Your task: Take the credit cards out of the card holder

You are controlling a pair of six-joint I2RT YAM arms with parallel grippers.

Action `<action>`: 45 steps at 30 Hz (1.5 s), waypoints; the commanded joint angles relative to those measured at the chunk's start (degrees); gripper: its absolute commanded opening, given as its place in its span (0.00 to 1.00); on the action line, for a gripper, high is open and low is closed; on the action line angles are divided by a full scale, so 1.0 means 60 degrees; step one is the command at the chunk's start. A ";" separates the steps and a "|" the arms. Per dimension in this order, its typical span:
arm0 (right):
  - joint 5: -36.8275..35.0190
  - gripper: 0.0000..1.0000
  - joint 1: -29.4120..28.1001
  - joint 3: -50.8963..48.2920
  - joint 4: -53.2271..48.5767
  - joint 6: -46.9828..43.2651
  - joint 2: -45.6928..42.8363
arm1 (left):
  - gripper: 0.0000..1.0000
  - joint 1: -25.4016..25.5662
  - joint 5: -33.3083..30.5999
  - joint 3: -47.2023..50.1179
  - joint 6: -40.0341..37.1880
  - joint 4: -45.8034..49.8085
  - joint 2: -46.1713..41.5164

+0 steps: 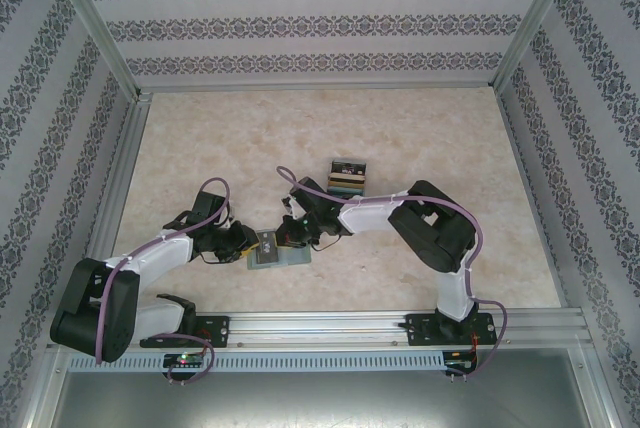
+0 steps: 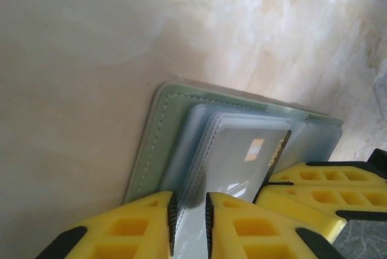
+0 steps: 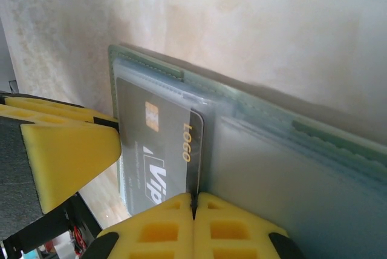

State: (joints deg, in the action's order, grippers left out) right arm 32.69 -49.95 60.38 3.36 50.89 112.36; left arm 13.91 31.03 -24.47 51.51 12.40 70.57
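The grey-blue card holder (image 1: 270, 255) lies open on the table between the two arms, its stitched cover (image 2: 150, 144) and clear sleeves (image 3: 290, 174) seen close up. A black credit card (image 3: 154, 144) with gold "LOGO" lettering sits partly in a sleeve, also seen through the plastic (image 2: 242, 159). My right gripper (image 3: 194, 206) is shut on that card's edge. My left gripper (image 2: 189, 219) is partly open over the clear sleeve edges of the holder. The two grippers (image 1: 250, 241) (image 1: 291, 234) stand close together over the holder, the right one's fingers (image 2: 326, 189) beside the left's.
A small pile of cards (image 1: 347, 177) lies on the marble table (image 1: 430, 138) just beyond the right gripper. Patterned walls and metal frame posts (image 1: 95, 18) enclose the table on three sides. A metal rail (image 1: 330, 326) carries the arm bases at the near edge.
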 commanded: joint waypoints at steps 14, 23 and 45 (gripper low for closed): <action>0.0324 0.00 0.0678 -0.0769 0.0471 -0.0057 -0.0636 | 0.16 0.0123 -0.0798 -0.0195 -0.0491 0.0787 0.0039; 0.0443 0.00 0.0633 -0.0672 0.0514 -0.0059 -0.0437 | 0.18 0.0130 -0.0516 -0.0623 -0.0463 0.0887 -0.0860; 0.0675 0.17 0.0445 -0.0257 0.0517 -0.0031 0.0016 | 0.09 0.0879 -0.0293 -0.0697 -0.0264 -0.0084 0.0817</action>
State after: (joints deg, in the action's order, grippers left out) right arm 35.64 -46.39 57.49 6.28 51.09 111.15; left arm 18.39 30.11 -27.77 50.41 11.14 74.96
